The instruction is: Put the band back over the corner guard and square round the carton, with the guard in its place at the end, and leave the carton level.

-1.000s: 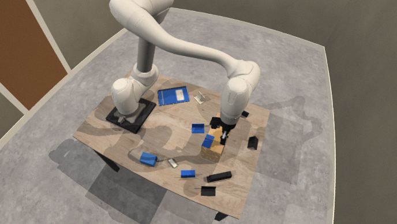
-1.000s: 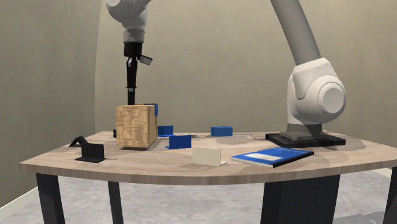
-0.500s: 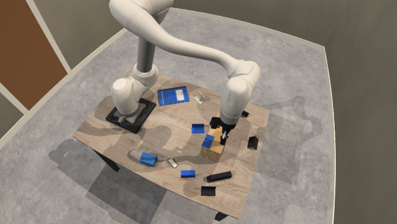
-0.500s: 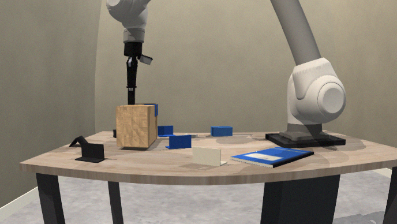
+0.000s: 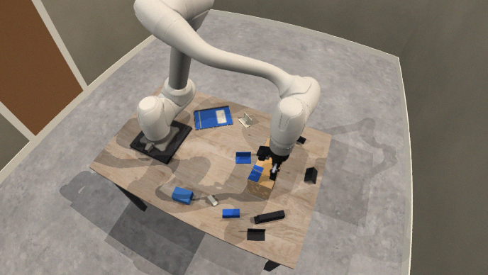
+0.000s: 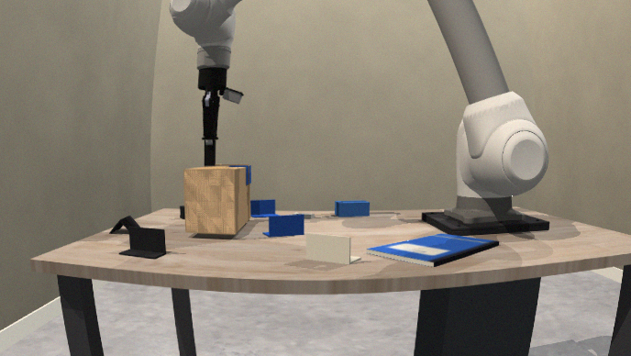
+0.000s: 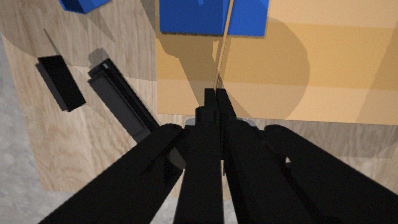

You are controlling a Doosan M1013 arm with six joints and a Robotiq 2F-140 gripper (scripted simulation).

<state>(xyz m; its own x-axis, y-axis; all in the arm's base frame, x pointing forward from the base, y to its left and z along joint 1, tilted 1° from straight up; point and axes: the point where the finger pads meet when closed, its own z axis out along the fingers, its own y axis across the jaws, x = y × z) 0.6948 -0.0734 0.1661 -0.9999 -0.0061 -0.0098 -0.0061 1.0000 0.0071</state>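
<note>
The tan carton (image 5: 262,181) stands on the table right of the middle; it also shows in the side view (image 6: 215,199) and fills the upper wrist view (image 7: 300,65). A blue corner guard (image 5: 256,173) sits on its top edge, seen at the top of the wrist view (image 7: 210,15). A thin tan band (image 7: 224,45) runs slanted from the guard across the carton top to my fingertips. My gripper (image 7: 214,103) (image 6: 209,158) points straight down just above the carton top, shut on the band.
Loose blue guards (image 5: 243,157) (image 5: 182,195) (image 5: 230,212) and black guards (image 5: 311,175) (image 5: 256,234) lie around the carton, with a black bar (image 5: 269,216). A blue notebook (image 5: 213,118) and a beige guard (image 5: 245,120) lie at the back. The arm's base (image 5: 161,139) stands left.
</note>
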